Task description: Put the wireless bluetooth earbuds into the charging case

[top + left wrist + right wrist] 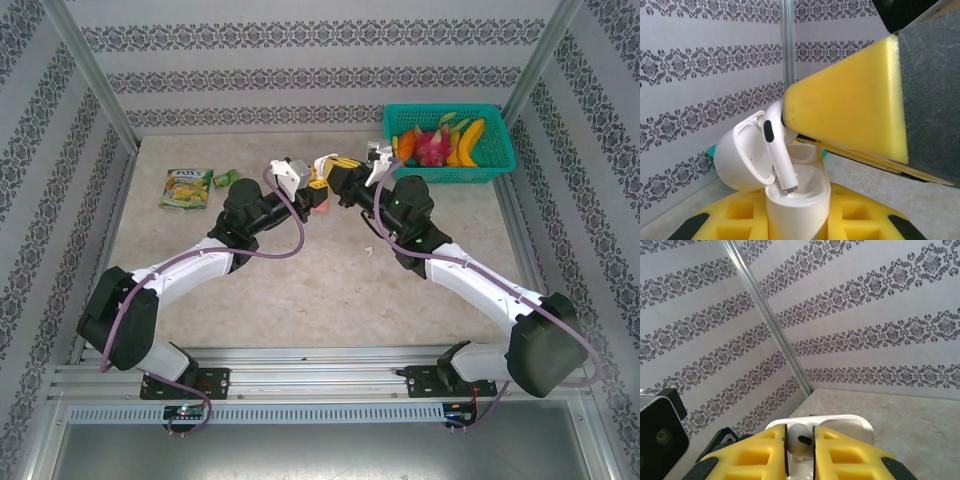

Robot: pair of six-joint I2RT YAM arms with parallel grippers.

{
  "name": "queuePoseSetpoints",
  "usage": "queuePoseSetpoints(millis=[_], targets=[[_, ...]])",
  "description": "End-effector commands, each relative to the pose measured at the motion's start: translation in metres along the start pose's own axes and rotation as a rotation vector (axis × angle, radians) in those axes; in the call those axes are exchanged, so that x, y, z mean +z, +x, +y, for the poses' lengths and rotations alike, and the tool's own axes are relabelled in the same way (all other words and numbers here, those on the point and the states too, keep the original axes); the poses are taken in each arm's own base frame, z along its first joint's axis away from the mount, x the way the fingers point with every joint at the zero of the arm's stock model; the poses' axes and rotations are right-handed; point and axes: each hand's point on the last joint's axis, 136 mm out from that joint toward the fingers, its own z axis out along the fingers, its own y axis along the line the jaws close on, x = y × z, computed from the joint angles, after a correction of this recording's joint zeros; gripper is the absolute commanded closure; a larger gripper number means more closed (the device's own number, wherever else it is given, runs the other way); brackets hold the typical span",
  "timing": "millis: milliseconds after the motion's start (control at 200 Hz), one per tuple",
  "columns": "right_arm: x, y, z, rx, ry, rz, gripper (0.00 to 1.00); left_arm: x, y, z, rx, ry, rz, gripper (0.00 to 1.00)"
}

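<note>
Earbud [777,150], white, hangs stem-down with its tip just inside a socket of the open charging case [797,210]; right tool [800,447] pinches its head, left tool [797,231] clamps the case body; likely light, stiff, glossy and slippery, so best held at the head; left wrist view shows stem meeting socket, which the right wrist view hides behind foam pads [845,460].

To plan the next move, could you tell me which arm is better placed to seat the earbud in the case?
Right: the right gripper pinches the white earbud, stem tip at the open case, which the left gripper holds.
</note>
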Motion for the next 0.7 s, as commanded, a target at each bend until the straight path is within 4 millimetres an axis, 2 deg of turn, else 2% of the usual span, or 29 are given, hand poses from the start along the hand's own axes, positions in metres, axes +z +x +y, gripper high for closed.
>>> queuePoseSetpoints(millis=[0,280,615,694], targets=[[0.002,0.014,0.008,-0.006,-0.045,0.052,0.83,-0.001,-0.049,-0.015,0.031,0.054,-0.12,1.0],[-0.001,0.029,0.015,-0.021,-0.07,0.098,0.83,-0.001,-0.046,-0.014,0.031,0.047,-0.11,1.0],[-0.008,0.034,0.017,-0.083,-0.057,0.146,0.84,-0.001,-0.044,-0.013,0.036,0.039,-0.101,1.0],[-0.011,0.036,0.018,-0.094,-0.06,0.158,0.81,-0.002,-0.044,-0.013,0.037,0.038,-0.103,1.0]])
